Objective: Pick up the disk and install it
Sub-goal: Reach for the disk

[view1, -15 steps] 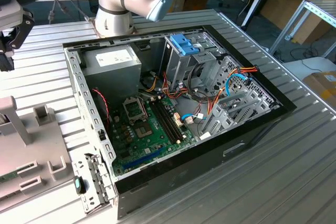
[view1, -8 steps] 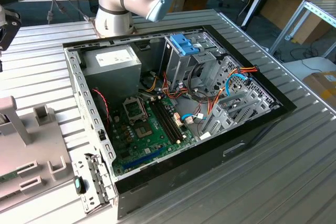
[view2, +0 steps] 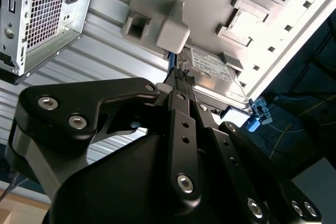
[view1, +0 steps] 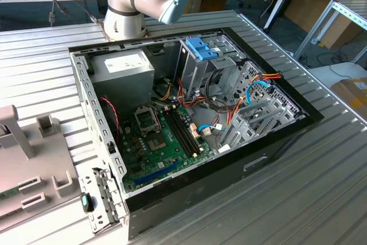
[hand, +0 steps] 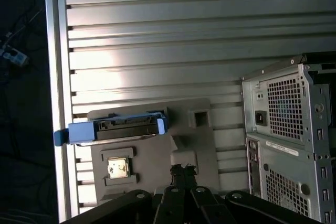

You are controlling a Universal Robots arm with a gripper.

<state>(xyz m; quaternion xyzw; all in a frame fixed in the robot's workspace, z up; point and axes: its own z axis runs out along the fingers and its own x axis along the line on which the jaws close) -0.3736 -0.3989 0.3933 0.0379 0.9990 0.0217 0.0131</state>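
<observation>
The disk (hand: 118,128), a grey-black drive in a bright blue carrier with a blue end tab, stands on edge in a grey holder (hand: 152,156) on the ribbed table. In the second wrist view the disk (view2: 215,71) shows its silver label side, leaning against the same grey holder (view2: 210,3). My gripper (hand: 182,170) hangs a short way off the disk, over the holder, and touches nothing. Its black fingers lie together, shut on nothing. The second wrist view shows the gripper (view2: 181,74) with its tips just short of the disk's edge.
The open computer case (view1: 195,113) lies on the ribbed metal table (view1: 321,187), with a blue-topped drive cage (view1: 200,50) inside. The case's rear panel (hand: 289,129) stands beside the holder. The table's edge (hand: 58,77) runs close behind the disk's blue tab.
</observation>
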